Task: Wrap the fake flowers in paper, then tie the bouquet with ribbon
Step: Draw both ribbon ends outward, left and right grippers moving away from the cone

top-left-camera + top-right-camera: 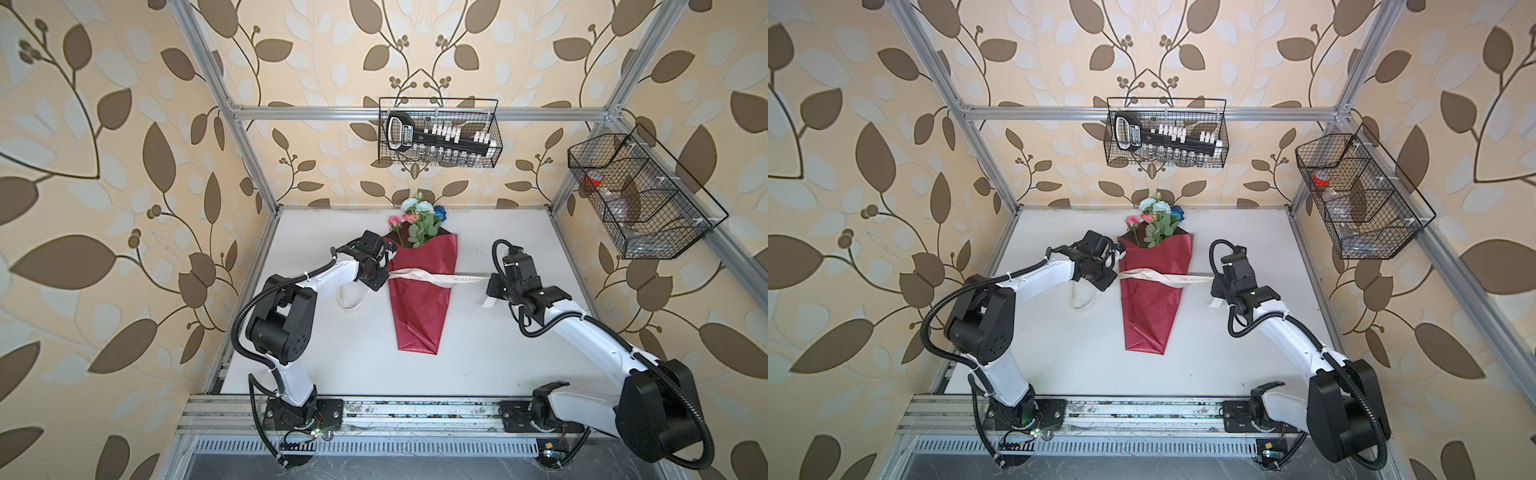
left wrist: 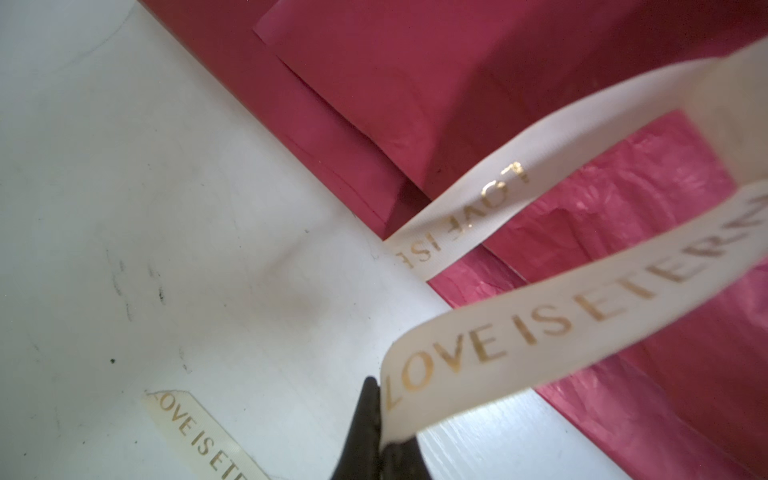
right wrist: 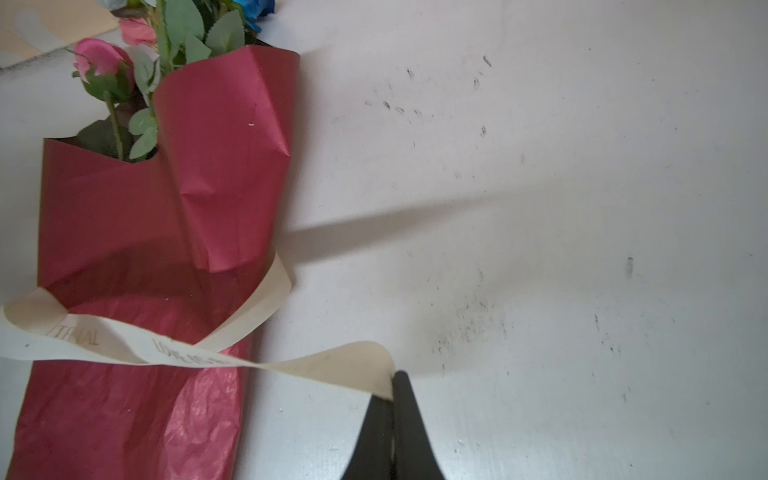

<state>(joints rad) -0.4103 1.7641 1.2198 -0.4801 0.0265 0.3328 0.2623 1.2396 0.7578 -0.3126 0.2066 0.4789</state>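
Table [image 1: 332,353]: white, scuffed with dark marks. Both arms reach in over it from the near rail.

Red wrapping sheet [image 1: 419,316]: folded into a cone and lying flat between the two grippers. Its edge is just beside the left gripper's tips and well apart from the right gripper's. The narrow end points back toward the arm bases; the open end lies beyond both grippers.

Bouquet of fake flowers [image 1: 419,220]: inside the cone. Pink, pale-blue and dark-blue blooms with green leaves stick out of the open end, past the left gripper and farther out than either gripper reaches. The stems are hidden by the sheet.

Ribbon [image 1: 440,279]: cream with gold lettering. It runs across the middle of the cone from one gripper to the other. In the right wrist view two strands cross on top of the sheet. One loose tail lies on the table under the left arm, on the base side of its gripper; a short end hangs below the right gripper.

Left gripper [image 2: 380,432]: fingers pressed together, pinching the ribbon at the cone's edge.

Right gripper [image 3: 392,390]: fingers pressed together, pinching the ribbon's other strand. The span from here to the cone hangs above the table and casts a shadow on it.
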